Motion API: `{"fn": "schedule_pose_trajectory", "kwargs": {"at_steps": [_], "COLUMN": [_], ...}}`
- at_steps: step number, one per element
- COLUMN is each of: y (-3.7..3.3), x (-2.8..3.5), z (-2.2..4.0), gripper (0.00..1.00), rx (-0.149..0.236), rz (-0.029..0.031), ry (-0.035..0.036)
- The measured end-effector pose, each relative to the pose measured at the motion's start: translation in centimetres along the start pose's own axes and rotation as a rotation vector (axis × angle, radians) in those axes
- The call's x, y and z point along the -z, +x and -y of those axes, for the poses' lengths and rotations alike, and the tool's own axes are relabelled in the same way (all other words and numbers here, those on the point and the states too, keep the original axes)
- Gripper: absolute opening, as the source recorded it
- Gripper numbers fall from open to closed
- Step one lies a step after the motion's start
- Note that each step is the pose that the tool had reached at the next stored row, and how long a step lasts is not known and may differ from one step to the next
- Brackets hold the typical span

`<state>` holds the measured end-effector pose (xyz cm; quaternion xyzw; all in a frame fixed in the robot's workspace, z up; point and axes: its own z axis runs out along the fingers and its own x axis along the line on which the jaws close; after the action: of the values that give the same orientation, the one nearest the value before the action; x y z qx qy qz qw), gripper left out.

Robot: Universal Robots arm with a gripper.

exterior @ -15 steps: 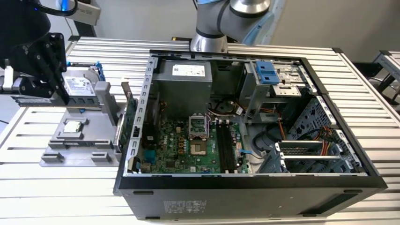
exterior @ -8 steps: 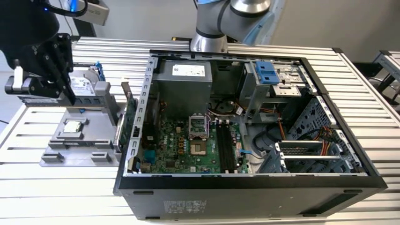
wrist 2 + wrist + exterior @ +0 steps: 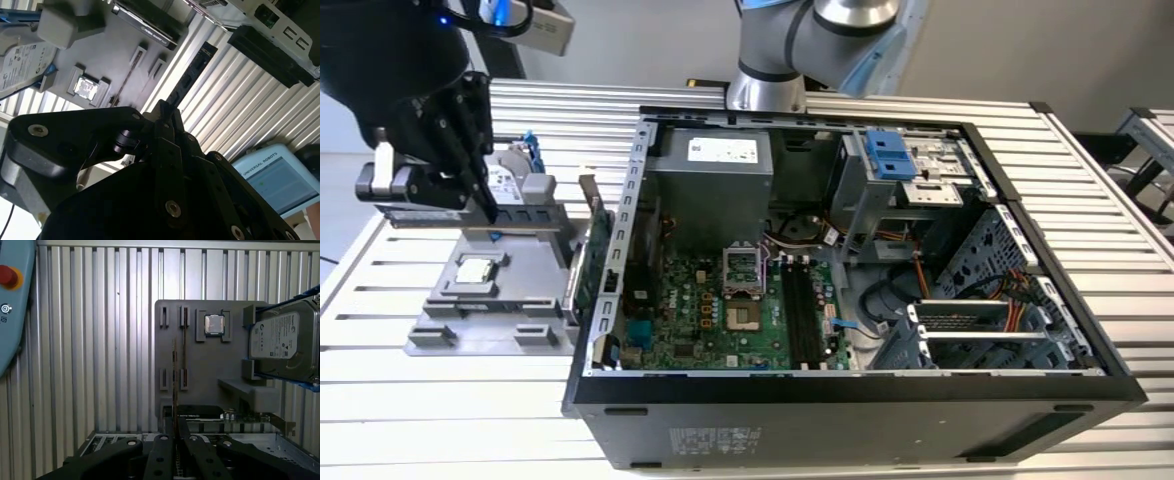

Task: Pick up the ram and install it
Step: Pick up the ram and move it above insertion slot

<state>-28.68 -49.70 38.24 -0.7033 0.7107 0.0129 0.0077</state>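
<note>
Exterior view: the black gripper [image 3: 434,195] hung at the upper left of the frame, above a grey slotted fixture tray [image 3: 494,312] beside an open black computer case [image 3: 854,386].
Second wrist view: the gripper [image 3: 165,107] was clenched on the long, thin, dark blue-black ram [image 3: 192,75].
First wrist view: the ram [image 3: 174,380] showed edge-on, gripped over the tray.

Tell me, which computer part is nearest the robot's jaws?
The ram, the long thin dark stick running out from between the jaws; the hard drive and square chip sit farther off in the grey holder.
</note>
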Motion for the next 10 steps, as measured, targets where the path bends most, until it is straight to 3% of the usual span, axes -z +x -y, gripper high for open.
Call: {"fn": "schedule_pose_trajectory", "kwargs": {"at_steps": [10], "y": [-0.02], "x": [0.01], "z": [1.79], "gripper": [0.00], "rx": [0.000], "rz": [0.0000], "ry": [-0.0015]}}
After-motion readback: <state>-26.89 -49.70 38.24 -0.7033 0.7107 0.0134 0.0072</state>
